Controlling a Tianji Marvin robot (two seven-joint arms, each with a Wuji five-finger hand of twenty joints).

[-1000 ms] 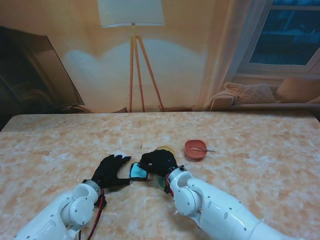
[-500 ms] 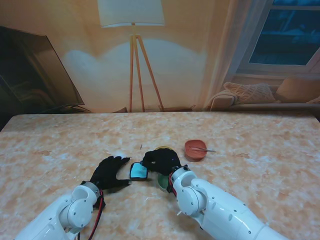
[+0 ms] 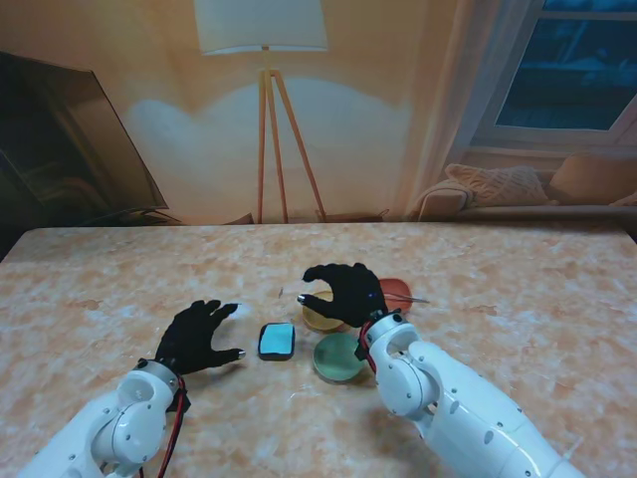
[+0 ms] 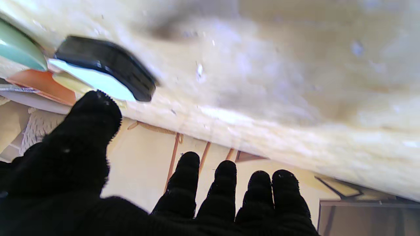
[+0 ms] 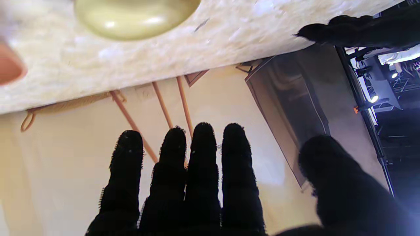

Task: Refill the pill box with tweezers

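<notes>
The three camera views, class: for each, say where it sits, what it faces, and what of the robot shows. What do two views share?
Stand view: above the shoulders, looking down at the table; both arms, left hand, right hand.
Left wrist view: along the fingers, toward the pill box.
Right wrist view: along the fingers, toward the yellow dish.
Shared: pill box, stand and left wrist.

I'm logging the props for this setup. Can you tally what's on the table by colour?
Teal: 1, the pill box
Green: 1, a dish
Yellow: 1, a dish, partly under the right hand
Red-orange: 1, a bowl with the tweezers across it
Metal: 1, those tweezers
Total: 5
</notes>
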